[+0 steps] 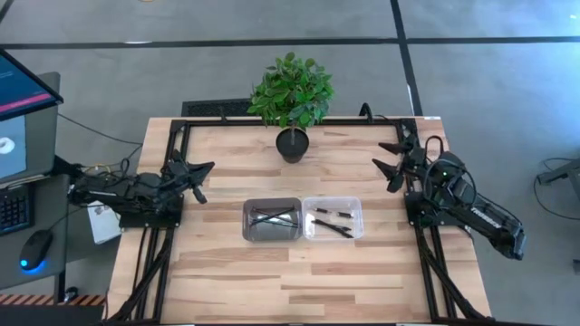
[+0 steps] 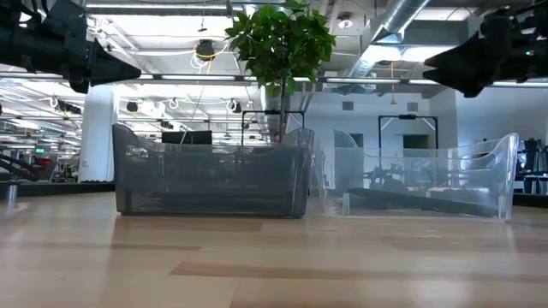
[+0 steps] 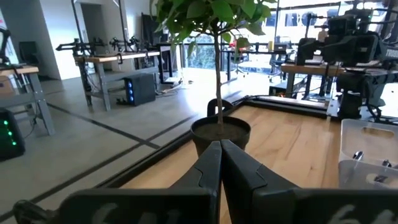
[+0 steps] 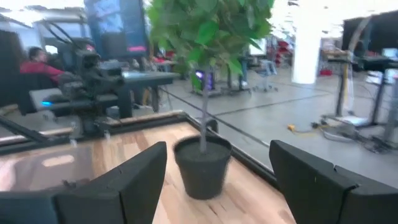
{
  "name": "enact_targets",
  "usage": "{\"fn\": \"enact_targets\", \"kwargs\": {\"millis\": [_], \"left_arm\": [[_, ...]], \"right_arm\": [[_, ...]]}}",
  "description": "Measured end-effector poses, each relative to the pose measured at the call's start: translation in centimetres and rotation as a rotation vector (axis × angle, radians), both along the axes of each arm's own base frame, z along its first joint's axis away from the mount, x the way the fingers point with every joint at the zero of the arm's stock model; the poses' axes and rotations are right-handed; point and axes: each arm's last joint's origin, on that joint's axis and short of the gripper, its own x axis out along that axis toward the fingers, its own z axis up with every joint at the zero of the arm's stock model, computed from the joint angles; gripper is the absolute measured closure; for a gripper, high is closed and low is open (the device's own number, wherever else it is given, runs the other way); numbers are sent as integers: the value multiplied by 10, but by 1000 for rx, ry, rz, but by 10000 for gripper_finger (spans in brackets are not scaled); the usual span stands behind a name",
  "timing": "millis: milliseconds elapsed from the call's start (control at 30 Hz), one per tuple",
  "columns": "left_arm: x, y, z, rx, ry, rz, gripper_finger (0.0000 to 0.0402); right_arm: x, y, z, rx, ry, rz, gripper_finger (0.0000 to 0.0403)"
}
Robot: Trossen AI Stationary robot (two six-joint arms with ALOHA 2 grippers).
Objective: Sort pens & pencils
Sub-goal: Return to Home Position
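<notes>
- Surface (image 1: 227,281): pale wooden planks with a dark frame along its edges.
- Dark bin (image 1: 246,222): smoky grey tub at the middle of the surface. It stands just beside the transparent bin, on the left arm's side.
- Transparent bin (image 1: 360,217): clear tub on the right arm's side of the dark bin. The low view shows a narrow gap between the two.
- Pencils (image 1: 275,217): thin sticks lying crossed on the floor of the dark bin. Their number cannot be told.
- Pens (image 1: 332,223): short black sticks lying flat inside the transparent bin. The low view shows them as dark shapes on its floor.
- Potted plant (image 1: 293,143): black pot with a leafy green crown, upright at the far edge of the surface, behind the bins.
- Left pincer (image 1: 198,177): raised off the surface near its left edge, well apart from the bins. Its fingers are pressed together, with nothing between them, and it points toward the plant.
- Right pincer (image 1: 388,165): raised near the far right corner of the surface, well apart from the bins. Its fingers are spread wide and hold nothing.
</notes>
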Motion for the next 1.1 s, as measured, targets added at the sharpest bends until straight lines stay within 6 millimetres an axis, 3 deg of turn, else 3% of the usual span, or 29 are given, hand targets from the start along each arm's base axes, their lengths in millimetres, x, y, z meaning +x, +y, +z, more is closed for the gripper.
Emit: {"fn": "enact_targets", "kwargs": {"millis": [400, 833, 1100], "left_arm": [[0, 0, -5, -17, 44, 9, 402], [-3, 1, -24, -133, 147, 26, 402], [-3, 0, -24, -102, 170, 17, 402]], "right_arm": [[8, -7, -30, -14, -24, -49, 92], [8, -8, -36, 24, 29, -65, 92], [8, -8, -37, 27, 32, -65, 92]]}}
